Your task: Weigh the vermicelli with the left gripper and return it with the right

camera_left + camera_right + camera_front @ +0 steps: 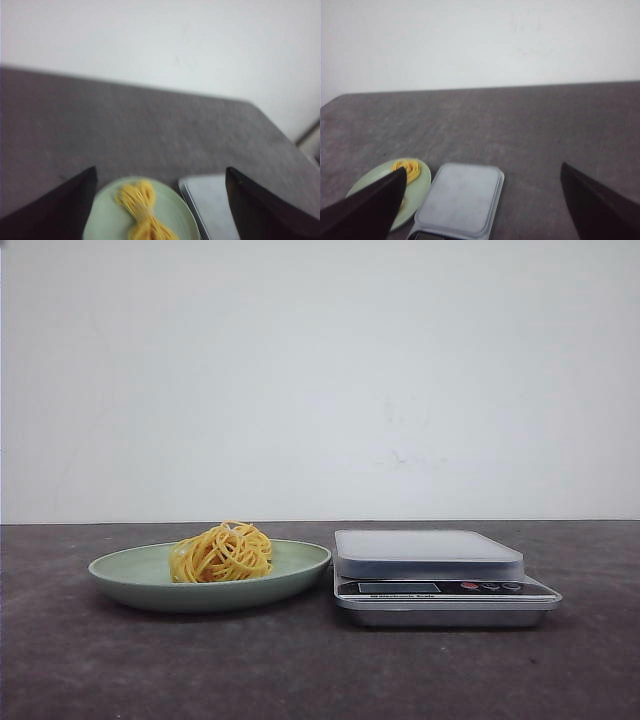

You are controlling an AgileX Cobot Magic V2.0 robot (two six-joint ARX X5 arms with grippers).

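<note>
Both jaws spread, empty. Vermicelli nest (141, 210) sits on green plate (177, 215) well away from left gripper (159, 200) fingers; loose strands may slip or snag; kitchen scale (440, 575) close beside. Right gripper (482, 200) idle.

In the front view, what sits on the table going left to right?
Pale green plate with the vermicelli on it → digital kitchen scale.

plate (120, 575) beside scale (430, 555), open overhead

A pale green plate (120, 575) sits just beside a scale (440, 585) on the dark table (300, 670).
</note>
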